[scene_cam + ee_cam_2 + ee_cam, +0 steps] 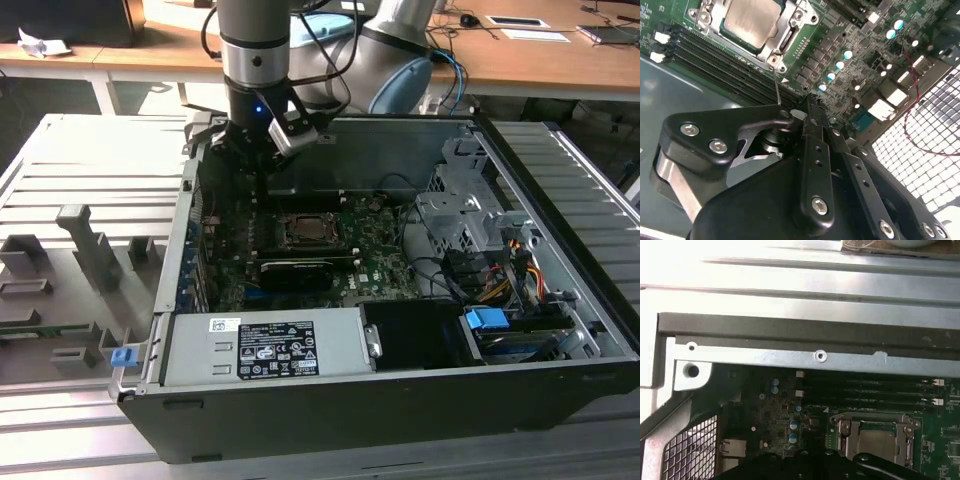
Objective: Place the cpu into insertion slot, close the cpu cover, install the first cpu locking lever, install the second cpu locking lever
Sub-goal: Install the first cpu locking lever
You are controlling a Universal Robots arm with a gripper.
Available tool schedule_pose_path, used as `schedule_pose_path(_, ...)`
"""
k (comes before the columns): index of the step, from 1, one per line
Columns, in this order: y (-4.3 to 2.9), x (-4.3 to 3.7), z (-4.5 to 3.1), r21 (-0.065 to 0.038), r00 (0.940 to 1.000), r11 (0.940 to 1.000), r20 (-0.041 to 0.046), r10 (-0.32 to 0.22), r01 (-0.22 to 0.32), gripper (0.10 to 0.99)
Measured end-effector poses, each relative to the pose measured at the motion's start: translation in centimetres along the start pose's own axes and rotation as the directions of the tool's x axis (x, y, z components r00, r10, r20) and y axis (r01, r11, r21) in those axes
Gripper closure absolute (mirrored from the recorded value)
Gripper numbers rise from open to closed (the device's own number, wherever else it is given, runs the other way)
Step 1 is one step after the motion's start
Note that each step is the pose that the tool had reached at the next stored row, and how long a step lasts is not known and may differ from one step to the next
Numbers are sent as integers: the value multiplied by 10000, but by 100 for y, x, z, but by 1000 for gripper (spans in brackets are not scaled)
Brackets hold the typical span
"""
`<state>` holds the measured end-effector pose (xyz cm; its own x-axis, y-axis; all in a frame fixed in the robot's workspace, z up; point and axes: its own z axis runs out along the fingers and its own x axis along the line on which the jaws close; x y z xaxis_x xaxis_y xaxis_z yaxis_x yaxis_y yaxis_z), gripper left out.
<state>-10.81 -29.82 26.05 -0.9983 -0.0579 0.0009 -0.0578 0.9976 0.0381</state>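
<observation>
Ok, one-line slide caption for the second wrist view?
Pincer poised beside the socket, cpu seated under its cover.

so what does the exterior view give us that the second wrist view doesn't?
Exterior view: the whole open case, the grey power supply box, drive cage and the arm above the board.
Second wrist view: a close look at the cpu seated under the cpu cover, and the gripper beside the socket.
Both: the green motherboard and the socket.
</observation>
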Motion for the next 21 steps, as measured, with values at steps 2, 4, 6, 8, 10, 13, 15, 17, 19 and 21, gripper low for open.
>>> schedule_pose_path(2, 24, -1, 6, 0, 10000, 10000, 0, 0, 0, 980)
schedule_pose_path(4, 64, -10, 15, -1, 10000, 10000, 1, 1, -1, 980)
schedule_pose_path(6, 74, -26, 16, -1, 10000, 10000, 1, -2, 2, 980)
schedule_pose_path(8, 90, -57, 18, -1, 10000, 10000, 1, 0, 0, 980)
schedule_pose_path(10, 99, -77, 19, 0, 10000, 10000, 0, 0, 0, 980)
schedule_pose_path(13, 107, -113, 21, 0, 10000, 10000, 0, 0, 0, 980)
schedule_pose_path(15, 108, -149, 25, 3, 10000, 10000, 1, 0, 0, 980)
schedule_pose_path(17, 107, -173, 25, 9, 10000, 10000, -1, 0, 0, 980)
schedule_pose_path(19, 105, -190, 26, 13, 10000, 10000, -1, 1, -1, 980)
schedule_pose_path(21, 104, -205, 26, 15, 10000, 10000, 0, 1, -1, 980)
